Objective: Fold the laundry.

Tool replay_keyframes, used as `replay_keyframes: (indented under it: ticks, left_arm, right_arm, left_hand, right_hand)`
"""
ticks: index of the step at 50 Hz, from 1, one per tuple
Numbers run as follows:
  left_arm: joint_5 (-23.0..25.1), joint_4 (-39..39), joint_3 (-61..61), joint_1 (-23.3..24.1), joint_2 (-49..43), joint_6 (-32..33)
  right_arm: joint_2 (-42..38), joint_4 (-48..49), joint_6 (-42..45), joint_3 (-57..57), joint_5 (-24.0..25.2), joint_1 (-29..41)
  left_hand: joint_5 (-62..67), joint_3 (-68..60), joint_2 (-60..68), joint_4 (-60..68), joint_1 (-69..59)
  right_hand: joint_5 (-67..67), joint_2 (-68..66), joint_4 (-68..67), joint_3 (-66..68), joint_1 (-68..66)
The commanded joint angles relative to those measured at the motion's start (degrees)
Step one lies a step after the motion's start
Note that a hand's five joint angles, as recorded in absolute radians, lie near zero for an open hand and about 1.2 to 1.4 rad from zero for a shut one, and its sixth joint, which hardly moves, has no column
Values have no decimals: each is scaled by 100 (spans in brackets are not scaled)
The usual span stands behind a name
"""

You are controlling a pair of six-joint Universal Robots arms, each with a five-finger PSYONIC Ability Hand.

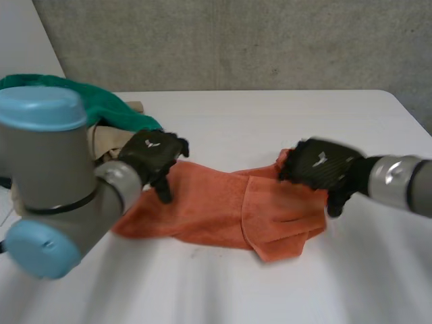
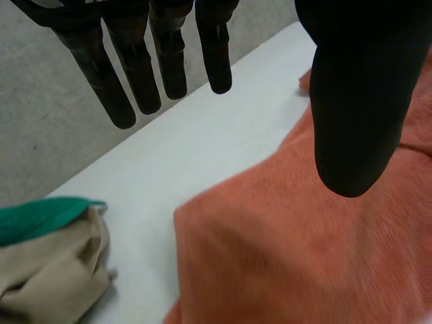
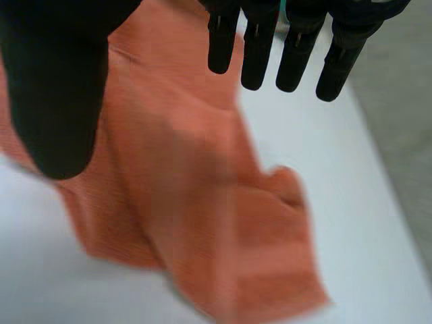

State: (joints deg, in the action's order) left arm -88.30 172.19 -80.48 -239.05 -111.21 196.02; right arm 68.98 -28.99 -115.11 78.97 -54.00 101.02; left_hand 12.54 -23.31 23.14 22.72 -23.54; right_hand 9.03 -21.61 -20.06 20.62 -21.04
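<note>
We hold our left hand (image 1: 154, 154) and right hand (image 1: 317, 165) released, grasping nothing, over opposite ends of the towel (image 1: 229, 212), which lies rumpled and loosely doubled mid-table (image 1: 270, 115), so folding seems barely begun, the pile (image 1: 115, 118) untouched.

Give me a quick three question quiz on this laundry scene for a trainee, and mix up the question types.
1. Multiple choice: what colour is the towel lying between the left robot hand and the right robot hand? A green, B orange, C beige.
2. True or false: the left robot hand has its fingers curled tight round the towel.
3. Fill in: the green cloth lies on top of a ____ cloth.

Key
1: B.
2: False. Its fingers are straight above the towel's edge.
3: Beige, the beige cloth.
</note>
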Motion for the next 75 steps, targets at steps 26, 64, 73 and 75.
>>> replay_keyframes:
  ticks: [26, 64, 73, 75]
  left_arm:
    - [788, 1009, -1253, -556, 646, -73]
    - [-821, 1920, 1739, -19, -9, 296]
    - [-882, 2961, -133, 130, 556, 560]
    - [-891, 2908, -678, 270, 504, 674]
  right_arm:
    - [-284, 1141, -1724, -726, -287, 1351]
    - [38, 3142, -4123, -1761, -1338, 84]
    - [-236, 4550, -4608, -633, -2124, 120]
    - [-201, 4595, -4530, -217, -2001, 120]
  left_hand:
    - [46, 31, -13, 28, 54]
    - [5746, -5669, 5686, 5728, -5646]
    - [5746, -5669, 5686, 5728, -5646]
    - [5746, -5669, 5686, 5728, -5646]
  right_hand:
    - [6097, -5839, -5994, 5938, -5896]
    - [6097, -5839, -5994, 5938, -5896]
    - [6097, -5839, -5994, 5938, -5896]
    - [6097, -5839, -5994, 5938, -5896]
